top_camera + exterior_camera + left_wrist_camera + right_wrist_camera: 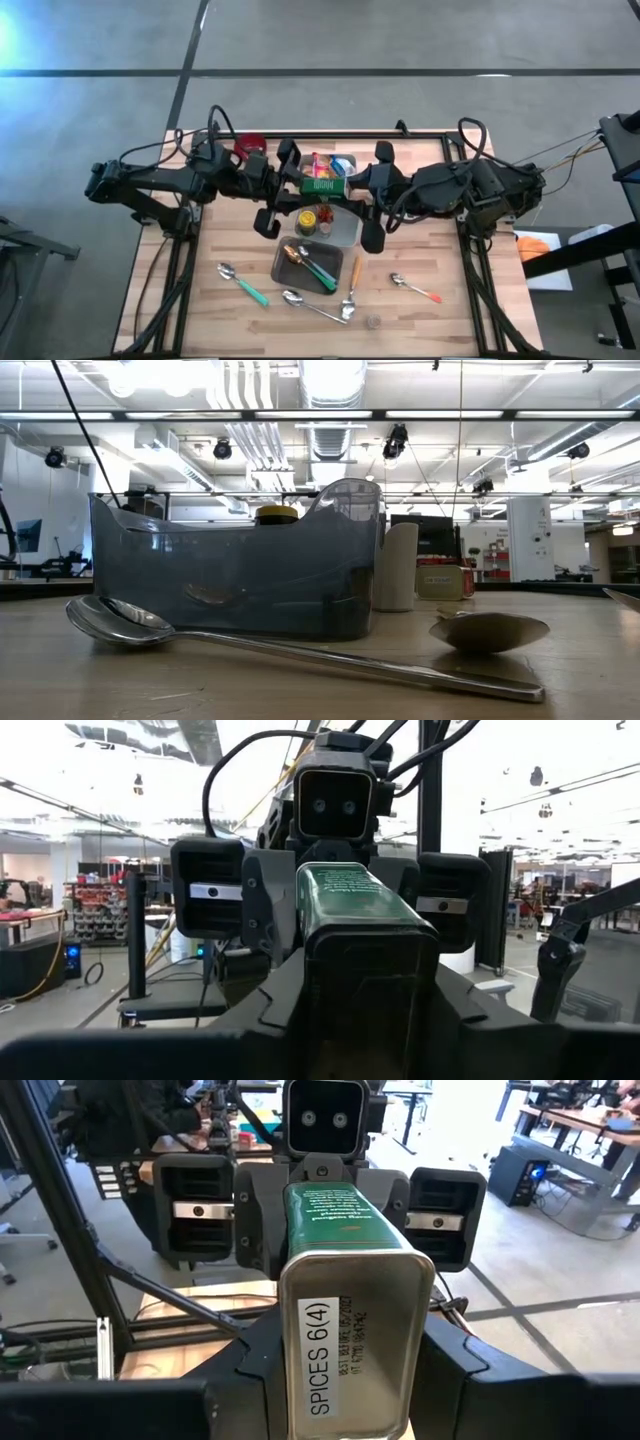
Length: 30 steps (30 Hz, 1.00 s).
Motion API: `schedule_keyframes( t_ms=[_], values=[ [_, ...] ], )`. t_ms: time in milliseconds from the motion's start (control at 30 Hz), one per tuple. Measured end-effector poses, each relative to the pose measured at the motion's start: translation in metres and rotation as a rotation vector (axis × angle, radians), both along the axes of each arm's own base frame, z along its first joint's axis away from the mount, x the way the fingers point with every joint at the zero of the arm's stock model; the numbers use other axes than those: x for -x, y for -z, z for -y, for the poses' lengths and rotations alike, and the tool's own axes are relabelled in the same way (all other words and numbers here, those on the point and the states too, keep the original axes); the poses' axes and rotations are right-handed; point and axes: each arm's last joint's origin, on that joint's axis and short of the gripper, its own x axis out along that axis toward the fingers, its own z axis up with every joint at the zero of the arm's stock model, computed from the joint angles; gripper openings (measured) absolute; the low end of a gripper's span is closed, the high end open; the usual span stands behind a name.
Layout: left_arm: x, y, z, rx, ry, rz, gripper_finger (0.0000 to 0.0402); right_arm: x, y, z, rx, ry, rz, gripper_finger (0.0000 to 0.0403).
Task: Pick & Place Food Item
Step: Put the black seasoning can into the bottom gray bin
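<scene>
A green spice tin [322, 185] is held level above the surface [450, 310], clasped between the left end effector [292, 187] and right end effector [358, 184]. A grey bin [330, 225] lies beneath it

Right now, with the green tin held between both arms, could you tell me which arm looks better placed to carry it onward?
Probably the left gripper: it grips the green tin too, so the right gripper could release.

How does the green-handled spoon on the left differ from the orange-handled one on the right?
The green-handled spoon looks longer than the orange-handled spoon. The green-handled spoon lies left of the tray, the orange-handled spoon right of it. Both lie flat on the table, outside the tray, angled alike.
</scene>
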Motion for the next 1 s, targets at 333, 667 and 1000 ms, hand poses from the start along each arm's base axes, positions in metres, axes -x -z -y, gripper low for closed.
schedule_keyframes(
  t_ms=[333,667,1000],
  values=[
    [0.000,0.002,0.001,0.052,0.047,-0.033,0.0110,0.000,0.005,-0.002,0.003,-0.032,-0.041,0.0233],
    [0.000,0.000,-0.007,0.178,-0.029,-0.226,0.0110,0.009,0.016,0.004,0.021,0.102,-0.153,0.0395],
    [0.005,-0.015,-0.031,0.204,-0.284,-0.512,0.0110,0.052,0.025,0.018,-0.108,0.259,-0.338,0.0398]
  ],
)
